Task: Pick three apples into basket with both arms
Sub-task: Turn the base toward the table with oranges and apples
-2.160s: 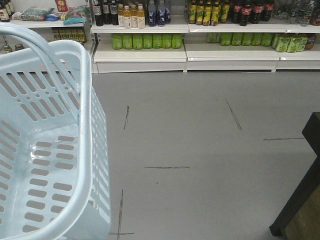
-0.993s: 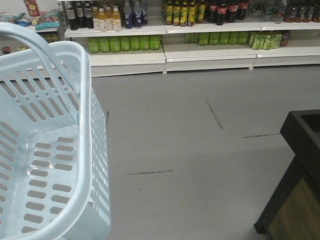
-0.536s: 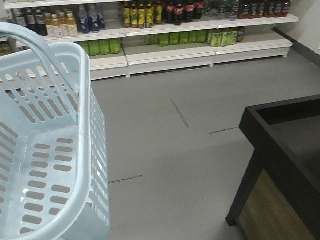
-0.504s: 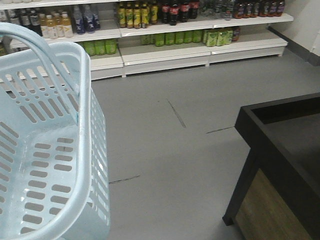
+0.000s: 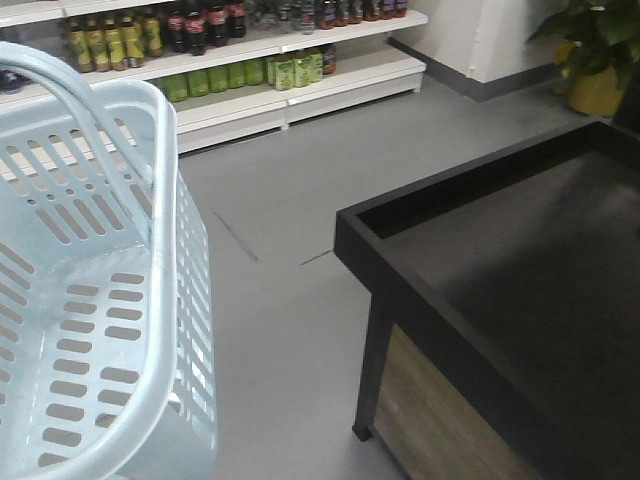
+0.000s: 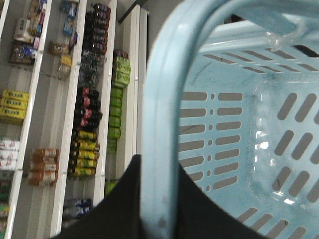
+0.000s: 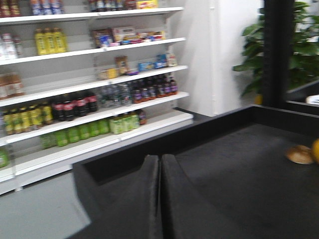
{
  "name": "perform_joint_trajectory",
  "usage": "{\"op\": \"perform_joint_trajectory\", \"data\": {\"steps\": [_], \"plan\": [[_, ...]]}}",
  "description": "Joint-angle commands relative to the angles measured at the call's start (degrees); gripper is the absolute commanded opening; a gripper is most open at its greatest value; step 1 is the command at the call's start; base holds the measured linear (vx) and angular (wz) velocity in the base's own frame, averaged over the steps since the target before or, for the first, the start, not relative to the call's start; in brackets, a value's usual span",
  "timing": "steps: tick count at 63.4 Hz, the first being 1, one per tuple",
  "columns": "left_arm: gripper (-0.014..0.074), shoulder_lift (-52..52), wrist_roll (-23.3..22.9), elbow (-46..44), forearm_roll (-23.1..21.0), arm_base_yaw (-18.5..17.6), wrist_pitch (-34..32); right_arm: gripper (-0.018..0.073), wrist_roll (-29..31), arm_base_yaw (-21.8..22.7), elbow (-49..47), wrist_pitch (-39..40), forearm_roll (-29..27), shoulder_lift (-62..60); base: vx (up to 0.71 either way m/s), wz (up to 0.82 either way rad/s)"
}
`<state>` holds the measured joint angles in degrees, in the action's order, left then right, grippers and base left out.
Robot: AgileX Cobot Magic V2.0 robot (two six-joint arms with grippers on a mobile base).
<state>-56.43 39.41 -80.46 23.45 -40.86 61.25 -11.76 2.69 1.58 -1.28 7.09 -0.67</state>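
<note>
Supermarket floor up front, drink shelves (image 5: pixel 250 95) behind, the basket (image 5: pixel 160 140) hanging empty at your left, the black table (image 5: pixel 480 170) near on the right; no apples in sight. Left wrist: your left claw (image 6: pixel 159 214) grips the basket by its handle. Right wrist: your right claw (image 7: pixel 160 194) is pinched shut, empty, over the table. Careful: close in carelessly and the basket knocks that rim.

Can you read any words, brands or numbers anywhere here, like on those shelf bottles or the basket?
None can be read.
Bottles: labels too small and blurred.
Shelf boxes: blurred.
Yellow packs: too small.
Basket: no text shows.
</note>
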Motion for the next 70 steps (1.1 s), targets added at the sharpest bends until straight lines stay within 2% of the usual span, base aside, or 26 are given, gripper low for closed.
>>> {"op": "perform_joint_trajectory", "data": {"steps": [1, 70], "plan": [[-0.0006, 0.97, -0.83, -1.63, 1.37, -0.16, -4.68, -0.0009, 0.05, 0.0, 0.83, 4.25, 0.57, -0.75, 0.08, -0.59], [-0.0006, 0.31, -0.83, -1.63, 1.31, -0.16, -4.58, -0.0009, 0.05, 0.0, 0.83, 4.33, 0.57, -0.75, 0.12, -0.48]]}}
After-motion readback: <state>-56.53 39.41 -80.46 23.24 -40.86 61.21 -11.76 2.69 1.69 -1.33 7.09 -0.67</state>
